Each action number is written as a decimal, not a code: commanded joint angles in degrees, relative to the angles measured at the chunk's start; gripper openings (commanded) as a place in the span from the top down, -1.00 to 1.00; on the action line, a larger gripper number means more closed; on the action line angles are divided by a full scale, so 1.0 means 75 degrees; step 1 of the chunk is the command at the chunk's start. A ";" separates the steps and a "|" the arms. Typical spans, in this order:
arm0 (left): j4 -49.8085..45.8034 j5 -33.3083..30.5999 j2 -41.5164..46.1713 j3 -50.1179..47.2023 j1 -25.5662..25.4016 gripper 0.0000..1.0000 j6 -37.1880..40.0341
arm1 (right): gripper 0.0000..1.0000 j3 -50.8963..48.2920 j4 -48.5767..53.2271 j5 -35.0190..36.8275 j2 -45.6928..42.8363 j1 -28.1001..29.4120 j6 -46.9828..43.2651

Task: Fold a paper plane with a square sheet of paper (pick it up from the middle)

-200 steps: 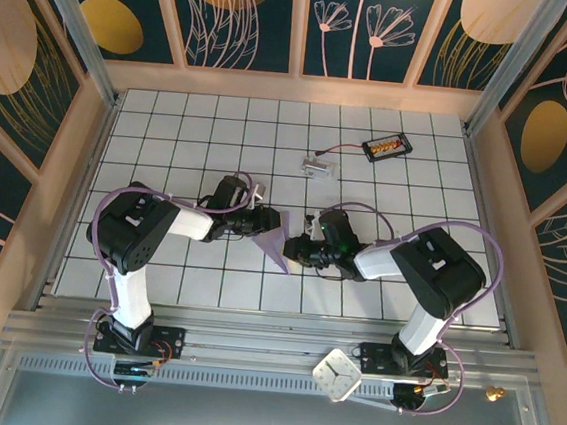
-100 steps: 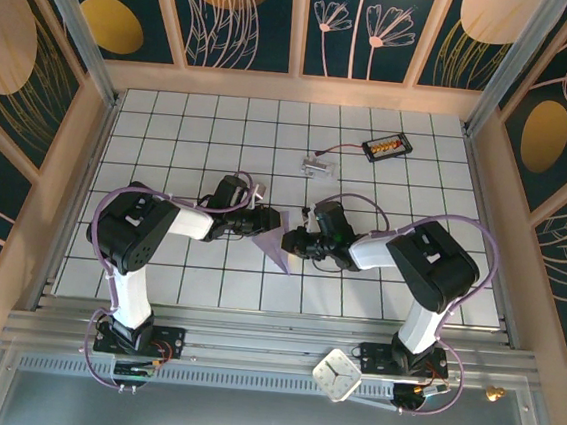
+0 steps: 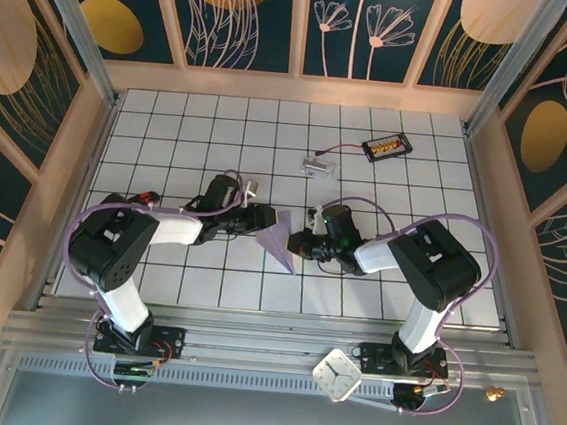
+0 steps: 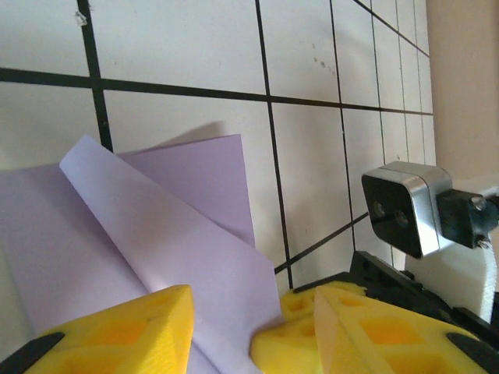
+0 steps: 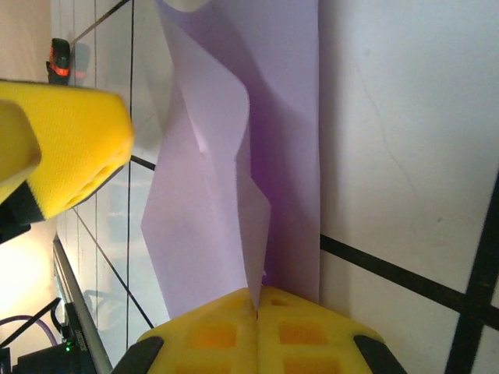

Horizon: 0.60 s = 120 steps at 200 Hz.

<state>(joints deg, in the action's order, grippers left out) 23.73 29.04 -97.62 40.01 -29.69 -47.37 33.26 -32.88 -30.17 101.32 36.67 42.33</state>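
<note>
The paper plane [image 3: 278,244] lies on the near side of the clear plastic piece [image 3: 318,165], between the claws: the right gripper [image 3: 295,244] pinches its right edge, and the left gripper [image 3: 265,221] stands spread at its left wing. The right wrist view shows the fold nipped between yellow fingers [image 5: 210,335], a detail too small to make out from above.

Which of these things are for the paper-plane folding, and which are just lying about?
In use: folded lavender paper sheet.
Lying about: small clear plastic piece with a wire; black box with orange bits; white clock-like square.
</note>
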 commanded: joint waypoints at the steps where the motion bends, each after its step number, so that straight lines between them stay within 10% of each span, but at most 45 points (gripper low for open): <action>1: -0.0191 -0.0193 0.0079 -0.0186 0.0008 0.18 0.0006 | 1.00 -0.0234 -0.0476 -0.0193 -0.0068 -0.0106 0.0039; 120: 0.0312 -0.0169 -0.0378 -0.1055 0.0009 0.69 -0.0104 | 1.00 -0.0786 -0.1369 -0.0164 -0.0223 -0.0154 0.1032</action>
<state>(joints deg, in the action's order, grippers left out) 25.56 28.01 -99.02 34.06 -29.63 -47.83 28.53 -41.43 -31.57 101.30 35.90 48.38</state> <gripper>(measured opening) 0.167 0.057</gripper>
